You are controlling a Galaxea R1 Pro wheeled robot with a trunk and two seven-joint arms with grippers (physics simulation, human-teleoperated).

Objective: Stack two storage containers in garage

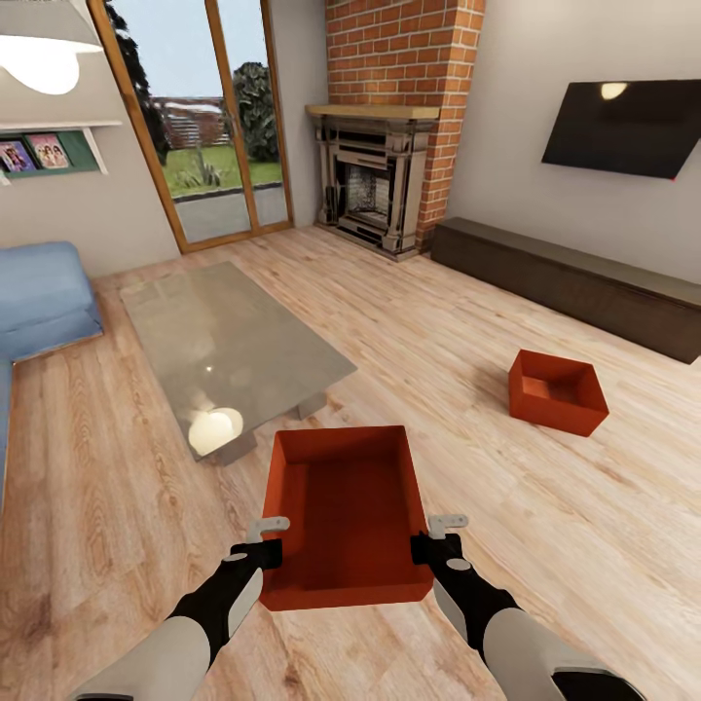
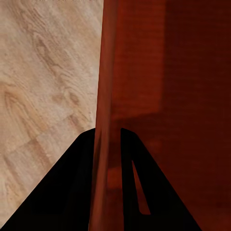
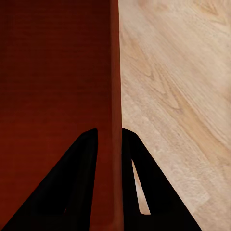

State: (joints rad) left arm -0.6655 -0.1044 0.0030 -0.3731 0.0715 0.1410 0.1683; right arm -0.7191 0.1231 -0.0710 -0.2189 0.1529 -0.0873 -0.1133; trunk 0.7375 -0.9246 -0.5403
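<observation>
From the head camera, we held one storage container [image 1: 346, 516] between both grippers, left gripper [image 1: 265, 550] and right gripper [image 1: 435, 545] at its side walls; the other container [image 1: 557, 391] sat on the plank floor [image 1: 467, 331], ahead to our right. At each wrist, fingers [image 2: 72, 187] [image 3: 77, 183] straddled and pinched a wall.

Floor [image 1: 458, 321]: light wood planks; bears glass coffee table [image 1: 229, 346], orange-red box [image 1: 557, 391], blue sofa [image 1: 39, 297]
</observation>
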